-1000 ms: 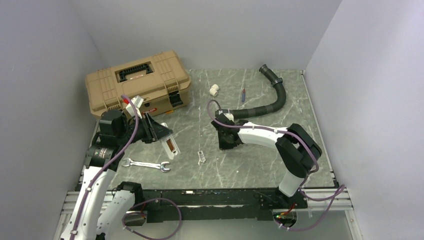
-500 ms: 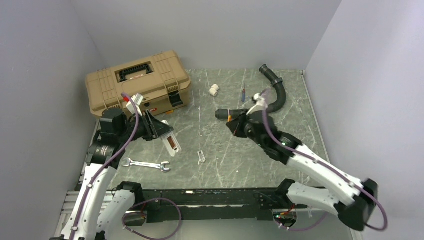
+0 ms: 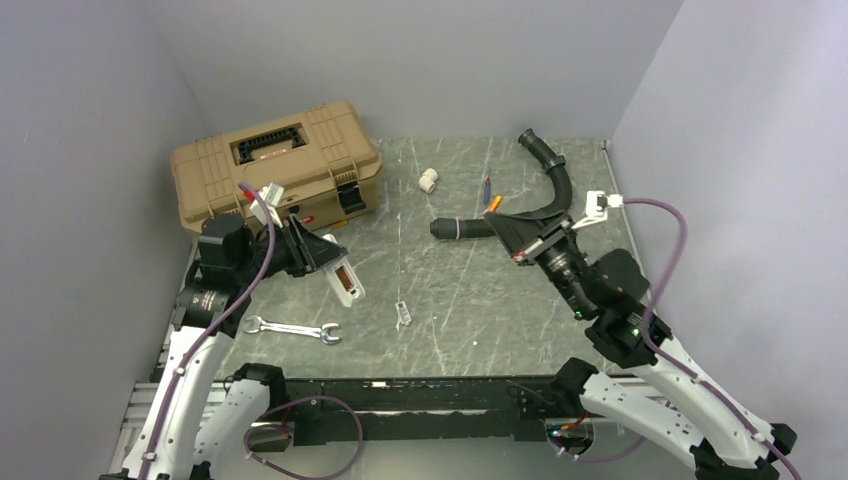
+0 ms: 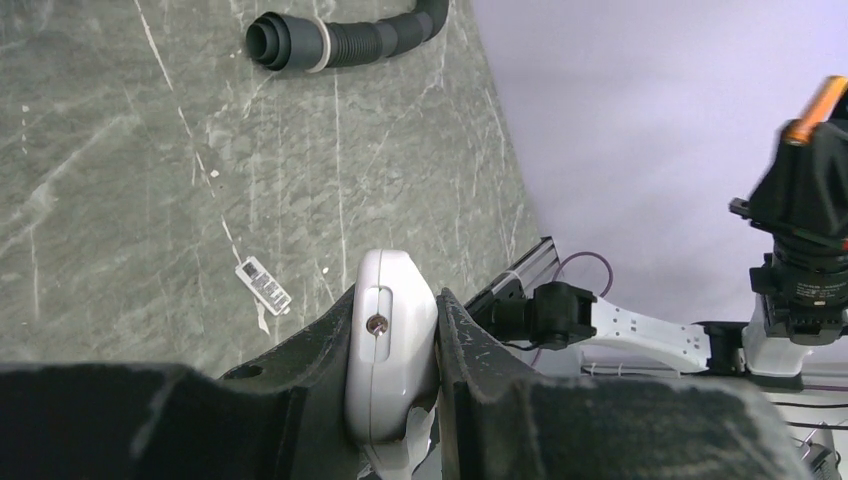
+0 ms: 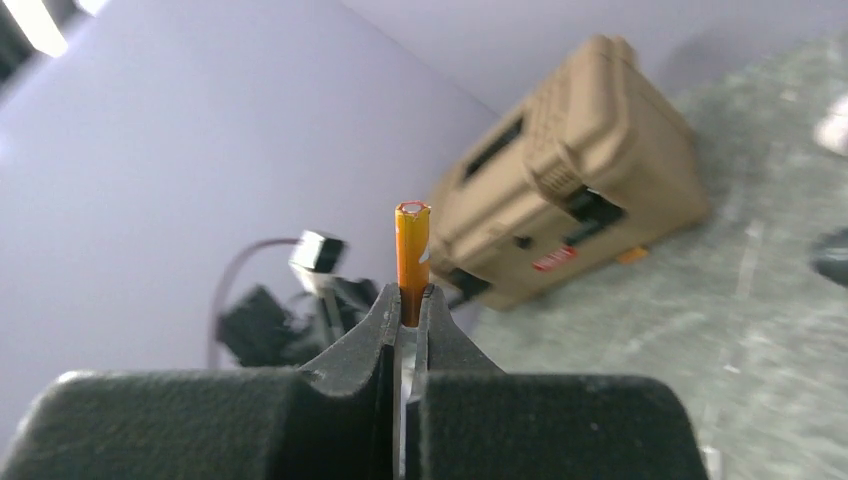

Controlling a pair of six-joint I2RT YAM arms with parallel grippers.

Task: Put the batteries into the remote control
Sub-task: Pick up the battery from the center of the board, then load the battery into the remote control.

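Observation:
My left gripper (image 3: 335, 268) is shut on the white remote control (image 3: 345, 282) and holds it tilted above the table's left side. A copper-coloured cell shows in the remote's open back recess. In the left wrist view the remote (image 4: 390, 345) sits clamped between the fingers of the left gripper (image 4: 396, 312). My right gripper (image 3: 503, 218) is raised over the right middle of the table. It is shut on one end of an orange battery (image 3: 494, 203). The battery (image 5: 411, 250) stands up out of the right gripper (image 5: 405, 300) and also shows as an orange battery (image 4: 815, 108) in the left wrist view.
A tan toolbox (image 3: 275, 165) stands at the back left. A silver wrench (image 3: 292, 329) lies near the left arm, and a small white flat piece (image 3: 403, 314) in the middle front. A black ribbed hose (image 3: 545, 175), a white pipe fitting (image 3: 428, 180) and a red-and-blue stick (image 3: 486, 188) lie at the back.
The right arm has lifted from the table's middle and swung back to the right, carrying the orange battery. The left gripper has shifted only slightly with the remote.

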